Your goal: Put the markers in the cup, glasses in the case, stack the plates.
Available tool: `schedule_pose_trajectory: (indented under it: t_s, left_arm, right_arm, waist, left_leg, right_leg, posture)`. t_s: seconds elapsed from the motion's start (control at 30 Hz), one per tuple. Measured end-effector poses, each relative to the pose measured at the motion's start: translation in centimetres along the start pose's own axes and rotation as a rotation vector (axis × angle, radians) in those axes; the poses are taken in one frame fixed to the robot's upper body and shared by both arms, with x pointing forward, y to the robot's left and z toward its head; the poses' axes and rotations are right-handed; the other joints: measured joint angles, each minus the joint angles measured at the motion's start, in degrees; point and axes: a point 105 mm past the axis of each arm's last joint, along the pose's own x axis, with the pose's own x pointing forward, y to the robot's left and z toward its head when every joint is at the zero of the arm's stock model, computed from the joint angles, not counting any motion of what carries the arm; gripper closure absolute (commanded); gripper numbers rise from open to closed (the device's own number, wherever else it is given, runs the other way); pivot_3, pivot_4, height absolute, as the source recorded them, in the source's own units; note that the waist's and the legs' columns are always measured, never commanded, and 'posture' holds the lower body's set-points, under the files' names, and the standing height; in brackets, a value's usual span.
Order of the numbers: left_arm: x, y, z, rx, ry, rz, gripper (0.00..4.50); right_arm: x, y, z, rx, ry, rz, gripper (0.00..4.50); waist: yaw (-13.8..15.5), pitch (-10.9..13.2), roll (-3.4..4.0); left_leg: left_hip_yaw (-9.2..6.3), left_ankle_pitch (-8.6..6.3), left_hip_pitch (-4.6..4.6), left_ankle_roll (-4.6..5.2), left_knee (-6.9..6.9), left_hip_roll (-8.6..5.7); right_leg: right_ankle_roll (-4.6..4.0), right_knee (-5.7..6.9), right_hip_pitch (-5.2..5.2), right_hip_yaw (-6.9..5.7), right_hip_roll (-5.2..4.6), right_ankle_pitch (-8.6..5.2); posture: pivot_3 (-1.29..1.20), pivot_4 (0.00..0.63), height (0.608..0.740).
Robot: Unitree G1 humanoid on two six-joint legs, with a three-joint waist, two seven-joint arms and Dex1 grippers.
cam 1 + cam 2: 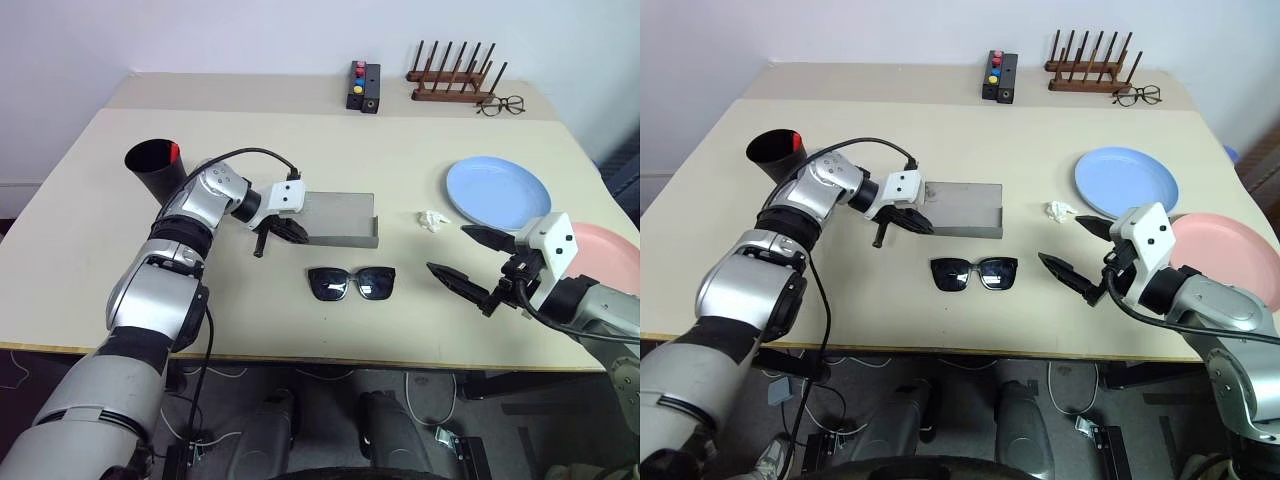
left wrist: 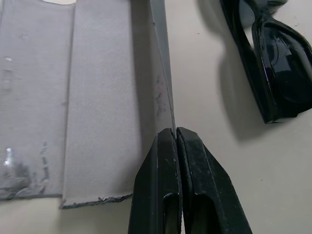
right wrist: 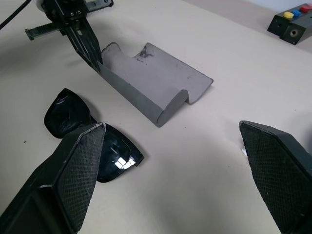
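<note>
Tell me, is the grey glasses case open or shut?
Open: the case lies spread, its inside showing, and the left gripper pinches its front wall.

Matt grey case [image 3: 146, 83] (felt-like), glossy plastic glasses [image 1: 351, 283], wooden rack [image 1: 452, 72]

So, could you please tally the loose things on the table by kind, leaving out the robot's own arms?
Plates: 2 (blue plate, pink plate)
Eyewear: 2 (sunglasses, spectacles)
Case: 1
Cup: 1
Button box: 1
Wooden rack: 1
Crumpled white scrap: 1
Total: 9
</note>
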Motion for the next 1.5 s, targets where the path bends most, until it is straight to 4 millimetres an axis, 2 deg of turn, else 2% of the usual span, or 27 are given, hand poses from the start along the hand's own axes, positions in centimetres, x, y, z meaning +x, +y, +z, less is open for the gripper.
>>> schedule_pose_trajectory:
  t_s: [0.83, 0.9, 0.97, 1.13, 1.5]
  left_arm:
    - [-0.7, -0.2, -0.2, -0.037, 0.004, 0.042, 4.46]
    - [-0.8, -0.2, -0.2, -0.039, 0.006, 0.04, 3.94]
    - [-0.8, -0.3, -0.4, -0.053, 0.009, 0.036, 3.23]
    - [-0.8, -0.5, -0.7, -0.064, 0.009, 0.042, 0.64]
    - [-2.1, -0.9, 2.8, 0.018, -0.124, 0.008, 0.64]
  right_arm:
    - [0.4, 0.1, 0.3, -0.004, -0.005, 0.003, 0.0]
    - [0.5, 0.1, 0.4, -0.006, -0.007, 0.004, 0.0]
    - [0.5, 0.1, 0.4, -0.007, -0.008, 0.005, 0.0]
    - [0.5, 0.1, 0.4, -0.007, -0.008, 0.006, 0.0]
    - [0.5, 0.1, 0.3, -0.004, -0.004, 0.012, 0.0]
  waist:
    - [0.0, 0.0, 0.01]
    - [0.0, 0.0, 0.01]
    - [0.0, 0.0, 0.01]
    - [0.0, 0.0, 0.01]
    - [0.0, 0.0, 0.02]
  left_leg:
    - [-0.01, 0.0, 0.0, 0.0, 0.01, 0.0]
    - [-0.01, 0.0, 0.0, 0.0, 0.01, 0.0]
    - [-0.01, 0.0, 0.0, 0.0, 0.01, 0.0]
    - [-0.02, 0.0, 0.0, 0.0, 0.02, 0.0]
    - [-0.03, 0.0, 0.0, 0.0, 0.02, 0.01]
  right_leg:
    - [0.0, 0.0, 0.0, 0.0, 0.0, 0.0]
    - [-0.01, 0.0, 0.0, 0.0, 0.0, 0.0]
    - [-0.01, 0.01, 0.0, 0.0, 0.0, 0.0]
    - [-0.01, 0.01, 0.0, 0.0, 0.0, 0.0]
    - [-0.02, 0.01, 0.0, 0.01, 0.0, 0.0]
  posture:
    - [0.0, 0.15, 0.74]
    - [0.0, 0.15, 0.74]
    - [0.0, 0.15, 0.74]
    - [0.0, 0.15, 0.74]
    - [0.0, 0.15, 0.74]
